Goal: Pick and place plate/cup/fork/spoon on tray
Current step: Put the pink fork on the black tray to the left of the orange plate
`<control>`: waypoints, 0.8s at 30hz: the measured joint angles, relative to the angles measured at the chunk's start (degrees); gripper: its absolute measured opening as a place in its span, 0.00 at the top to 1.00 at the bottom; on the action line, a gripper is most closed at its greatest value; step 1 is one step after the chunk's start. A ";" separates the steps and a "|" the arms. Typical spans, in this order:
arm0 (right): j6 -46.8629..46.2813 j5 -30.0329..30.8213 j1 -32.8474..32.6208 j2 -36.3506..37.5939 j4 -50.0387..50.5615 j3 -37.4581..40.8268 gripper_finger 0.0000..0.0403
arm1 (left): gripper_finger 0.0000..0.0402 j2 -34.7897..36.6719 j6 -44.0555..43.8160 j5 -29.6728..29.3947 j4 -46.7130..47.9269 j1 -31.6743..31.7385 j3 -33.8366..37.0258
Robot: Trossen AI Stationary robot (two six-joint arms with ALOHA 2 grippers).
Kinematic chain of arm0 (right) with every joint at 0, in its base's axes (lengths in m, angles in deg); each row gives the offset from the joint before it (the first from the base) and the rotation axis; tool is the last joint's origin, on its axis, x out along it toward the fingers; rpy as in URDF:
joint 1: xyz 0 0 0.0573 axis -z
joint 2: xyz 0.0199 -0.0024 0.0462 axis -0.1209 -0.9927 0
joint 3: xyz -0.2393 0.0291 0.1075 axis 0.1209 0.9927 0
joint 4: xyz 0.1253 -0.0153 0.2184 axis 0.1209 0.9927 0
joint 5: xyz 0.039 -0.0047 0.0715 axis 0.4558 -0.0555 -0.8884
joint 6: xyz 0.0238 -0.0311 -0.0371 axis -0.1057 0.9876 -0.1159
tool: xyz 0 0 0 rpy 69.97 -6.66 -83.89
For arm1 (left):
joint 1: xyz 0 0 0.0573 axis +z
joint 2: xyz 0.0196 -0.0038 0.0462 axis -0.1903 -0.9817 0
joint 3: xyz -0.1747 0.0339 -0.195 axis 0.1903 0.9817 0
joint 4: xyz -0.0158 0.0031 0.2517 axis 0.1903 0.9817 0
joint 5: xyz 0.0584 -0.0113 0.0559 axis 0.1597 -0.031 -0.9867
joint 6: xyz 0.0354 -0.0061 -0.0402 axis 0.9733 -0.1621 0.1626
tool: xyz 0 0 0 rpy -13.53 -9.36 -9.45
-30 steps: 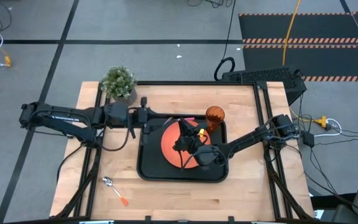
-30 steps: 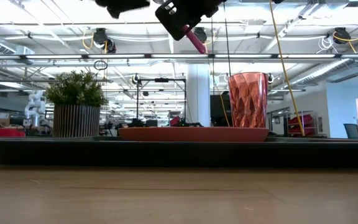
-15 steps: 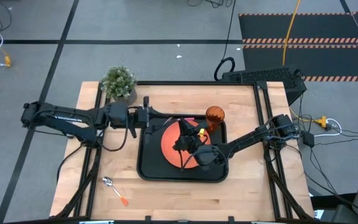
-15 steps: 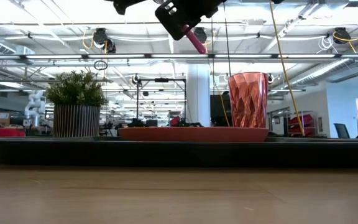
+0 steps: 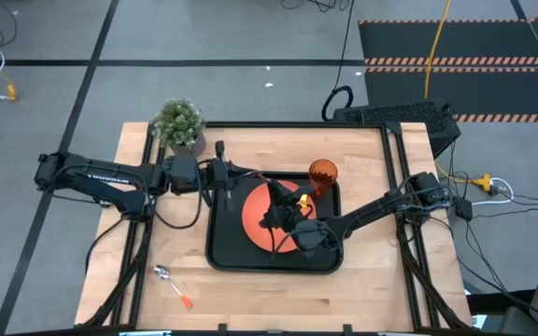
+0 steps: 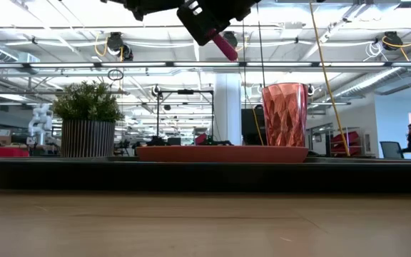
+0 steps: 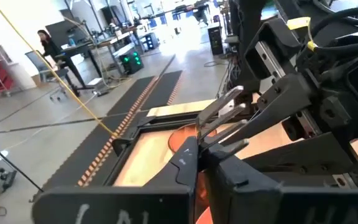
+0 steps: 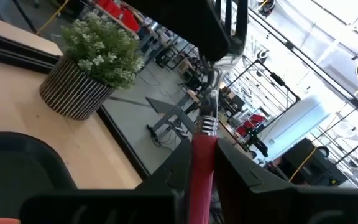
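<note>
The fork (image 8: 202, 149) is in the air above the plate (image 5: 253, 219), not yet on the tray (image 5: 222, 252). The right end effector (image 8: 199, 177) is clenched on its pink-red handle. From there the metal half runs straight out to the left end effector (image 8: 219, 31), which meets it from the opposite side, over the plate's edge nearest the left arm.

In the left wrist view that end effector's (image 7: 201, 149) fingers are drawn nearly together at the silver end. It looks to be grasping the fork there too, though how firm the hold is cannot be judged. From bench height the handle (image 6: 225, 46) slopes downward, high over the plate.

The relation that matters is the fork's long axis. It lies roughly along the line joining the two end effectors, handle toward the right arm and tines toward the left. Both arms appear to be on one utensil, so this is probably a hand-over, and one side has to release before the fork can be lowered. A pull along the axis by either arm while both hold could twist it loose.

The cup (image 5: 322, 172) stands just beyond the plate on the tray. The spoon (image 5: 171, 283) lies on the bench (image 5: 372, 280), well apart from the plate on the left arm's side. That arm is the nearer one for it.
</note>
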 joint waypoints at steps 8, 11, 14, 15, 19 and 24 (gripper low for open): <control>0.12 1.67 -1.04 -0.04 2.62 -0.02 0.91 | 0.98 1.17 1.06 -2.71 3.66 -0.22 0.00; -0.12 1.62 -1.78 -0.04 2.54 0.55 0.91 | 0.99 1.97 1.01 -2.62 5.05 -0.63 0.00; -2.35 2.97 -2.71 -0.04 2.44 1.63 0.91 | 0.98 2.86 1.17 -3.72 6.17 -1.13 0.00; -2.86 6.74 -3.11 0.09 2.98 2.48 0.91 | 0.98 3.67 1.41 -5.58 7.17 -1.16 0.02; -3.96 7.17 -4.27 -0.23 3.14 5.16 0.91 | 0.99 5.54 0.99 -9.65 8.15 -1.39 -0.10; -4.34 5.82 -5.99 -0.09 2.63 7.80 0.91 | 0.98 8.79 -0.10 -10.54 12.76 -1.66 -0.17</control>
